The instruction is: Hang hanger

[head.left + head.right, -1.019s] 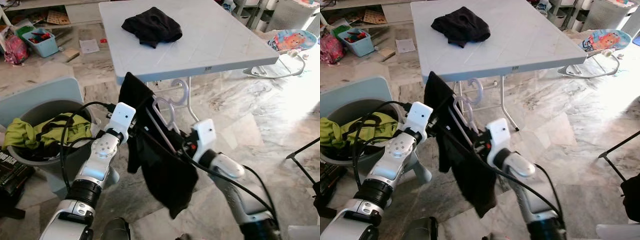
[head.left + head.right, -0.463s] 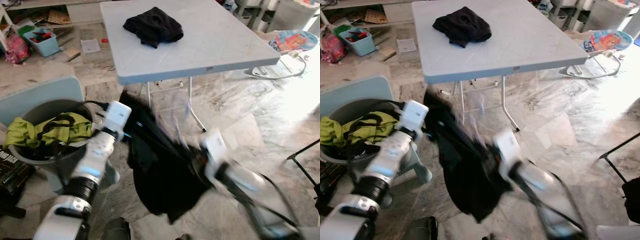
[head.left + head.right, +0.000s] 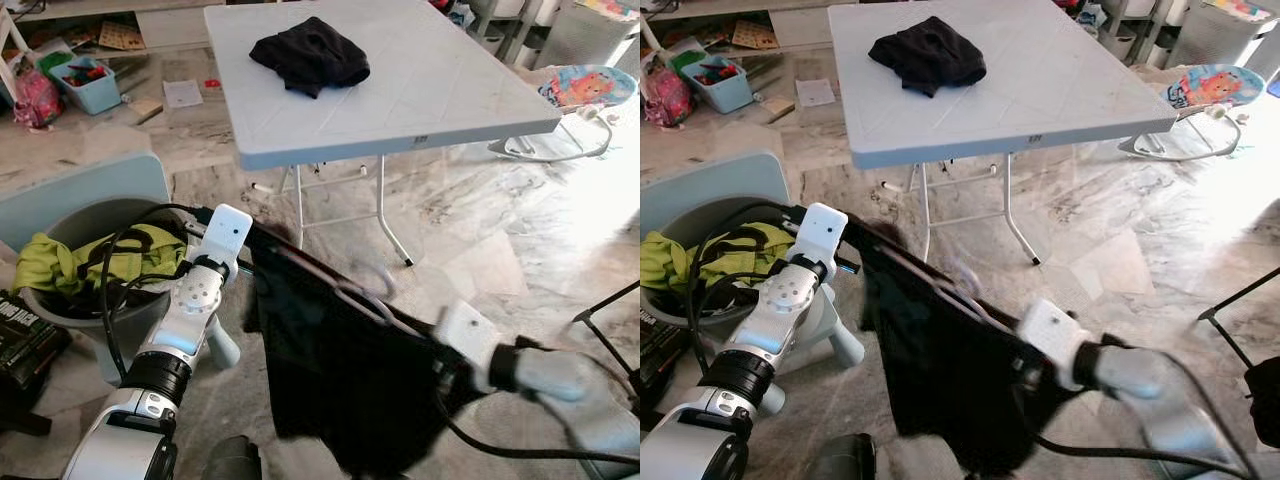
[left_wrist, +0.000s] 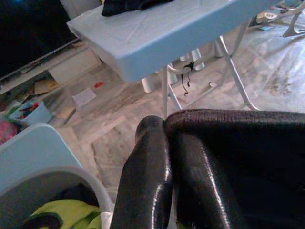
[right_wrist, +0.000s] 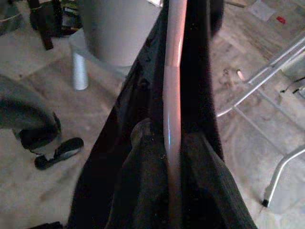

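Note:
A black garment (image 3: pixel 340 370) on a pale pink hanger (image 5: pixel 172 90) is stretched out between my two arms, low in front of me above the floor. The hanger's hook (image 3: pixel 372 278) is blurred, rising from the garment's top edge. My left gripper (image 4: pixel 164 125) is shut on the garment's upper left corner, its fingers (image 4: pixel 148 181) pinching the hem. My right gripper (image 5: pixel 171 140) is shut on the hanger's bar with cloth bunched around it, at the garment's right end (image 3: pixel 440 355).
A white folding table (image 3: pixel 480 100) stands ahead with a black cloth (image 3: pixel 310 52) on it. A grey laundry basket (image 3: pixel 70 225) holding green clothes sits at my left. A baby bouncer (image 3: pixel 590 85) is at the far right. Marble floor lies beneath.
My right arm has swung down and to the right, spreading the garment wide and low. The hanger has dropped from upright to nearly level. The left gripper has barely moved.

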`<state>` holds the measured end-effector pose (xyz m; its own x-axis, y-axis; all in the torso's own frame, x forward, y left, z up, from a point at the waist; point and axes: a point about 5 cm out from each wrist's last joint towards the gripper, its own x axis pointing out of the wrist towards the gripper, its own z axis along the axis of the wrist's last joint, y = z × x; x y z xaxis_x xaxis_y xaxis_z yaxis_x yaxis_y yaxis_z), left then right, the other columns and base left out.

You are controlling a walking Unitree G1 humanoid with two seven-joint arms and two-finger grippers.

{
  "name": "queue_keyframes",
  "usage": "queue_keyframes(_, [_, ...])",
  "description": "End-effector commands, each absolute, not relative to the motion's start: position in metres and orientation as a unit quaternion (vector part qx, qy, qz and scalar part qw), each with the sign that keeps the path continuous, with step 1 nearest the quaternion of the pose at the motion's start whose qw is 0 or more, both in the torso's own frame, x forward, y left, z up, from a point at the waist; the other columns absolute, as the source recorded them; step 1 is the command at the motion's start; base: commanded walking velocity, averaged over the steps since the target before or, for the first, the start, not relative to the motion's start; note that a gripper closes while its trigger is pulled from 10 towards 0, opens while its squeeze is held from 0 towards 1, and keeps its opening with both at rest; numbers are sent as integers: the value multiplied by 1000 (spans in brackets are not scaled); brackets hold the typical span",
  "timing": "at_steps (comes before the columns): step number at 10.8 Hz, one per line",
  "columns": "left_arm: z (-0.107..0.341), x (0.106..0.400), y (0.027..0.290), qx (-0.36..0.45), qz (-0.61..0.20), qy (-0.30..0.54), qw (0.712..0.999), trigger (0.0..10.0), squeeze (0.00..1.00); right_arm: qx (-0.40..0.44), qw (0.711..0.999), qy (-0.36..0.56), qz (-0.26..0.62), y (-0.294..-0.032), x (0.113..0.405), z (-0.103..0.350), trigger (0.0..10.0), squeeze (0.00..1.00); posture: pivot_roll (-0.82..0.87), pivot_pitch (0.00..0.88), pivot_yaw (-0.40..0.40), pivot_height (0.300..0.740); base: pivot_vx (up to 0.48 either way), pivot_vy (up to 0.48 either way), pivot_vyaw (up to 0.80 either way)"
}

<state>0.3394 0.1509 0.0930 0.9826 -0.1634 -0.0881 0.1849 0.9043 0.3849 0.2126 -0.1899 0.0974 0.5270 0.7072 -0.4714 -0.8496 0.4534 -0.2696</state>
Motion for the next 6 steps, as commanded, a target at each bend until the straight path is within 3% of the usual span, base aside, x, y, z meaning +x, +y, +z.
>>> queue_keyframes(1, [115, 350, 172, 199, -26, -5, 980, 0, 0, -289, 818, 220, 447, -221, 206, 85, 10000, 0, -101, 65, -39, 740, 0, 0, 0])
queue_keyframes(3, [110, 349, 175, 192, -19, 6, 981, 0, 0, -389, 771, 248, 439, -253, 204, 81, 10000, 0, -106, 67, -45, 740, 0, 0, 0])
queue_keyframes(6, [105, 347, 179, 191, -18, 15, 981, 0, 0, -256, 842, 195, 433, -264, 217, 129, 10000, 0, -119, 69, -38, 740, 0, 0, 0])
